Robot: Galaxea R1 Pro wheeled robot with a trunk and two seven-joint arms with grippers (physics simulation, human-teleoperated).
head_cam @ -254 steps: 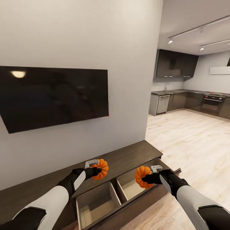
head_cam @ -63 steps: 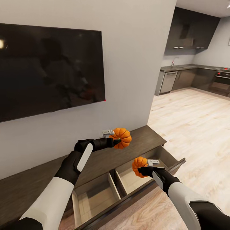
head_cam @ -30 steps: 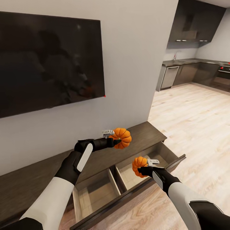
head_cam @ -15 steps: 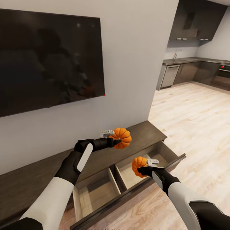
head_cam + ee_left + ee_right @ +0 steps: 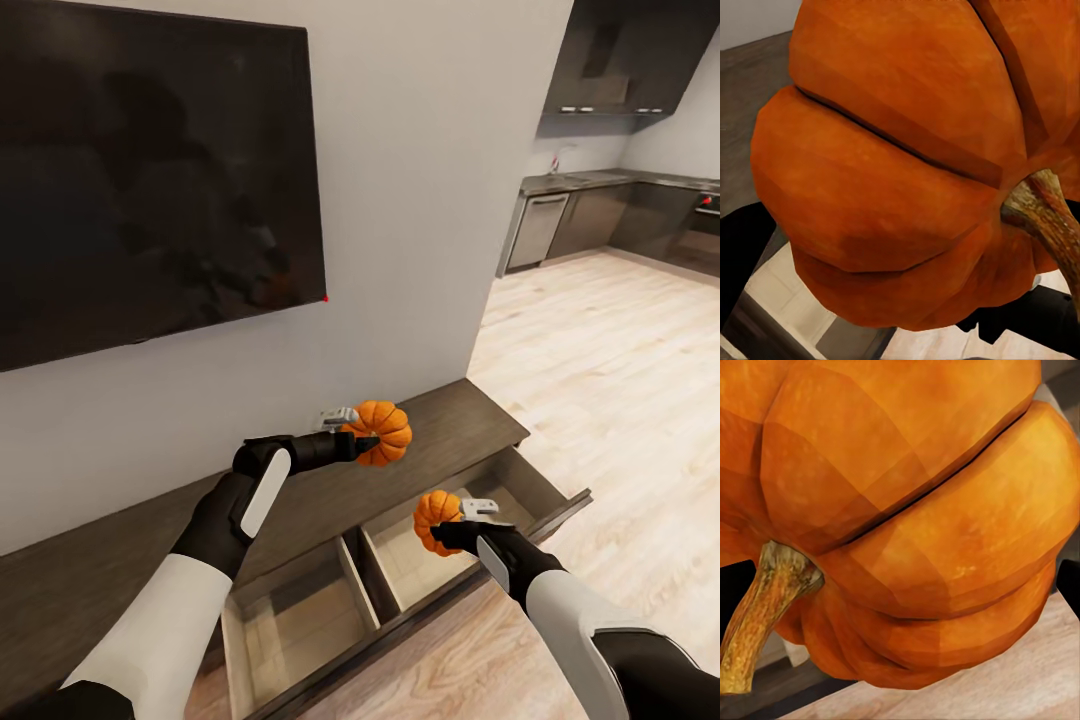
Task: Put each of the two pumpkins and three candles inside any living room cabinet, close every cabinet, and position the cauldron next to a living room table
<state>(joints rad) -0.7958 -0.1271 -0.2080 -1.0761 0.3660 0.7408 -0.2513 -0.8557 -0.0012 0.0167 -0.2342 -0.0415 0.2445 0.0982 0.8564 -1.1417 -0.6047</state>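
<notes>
My left gripper point(image 5: 362, 430) is shut on an orange pumpkin point(image 5: 382, 431), held above the dark-brown cabinet point(image 5: 110, 560) top. That pumpkin point(image 5: 900, 165) sits close to the lens in the left wrist view, stem showing. My right gripper point(image 5: 455, 520) is shut on a second pumpkin point(image 5: 436, 519), held just above the right compartment of the open drawer point(image 5: 455, 545). In the right wrist view this pumpkin point(image 5: 915, 517) is equally close, with its stem at one side. Candles, cauldron and table are out of view.
A black TV point(image 5: 150, 180) hangs on the white wall above the cabinet. The pulled-out drawer has two pale-wood compartments split by a divider point(image 5: 357, 580). Light plank floor point(image 5: 610, 390) runs right toward a dark kitchen point(image 5: 600, 210).
The whole view has shifted slightly as the camera moved. Both arms hold their pumpkins in the same poses as before.
</notes>
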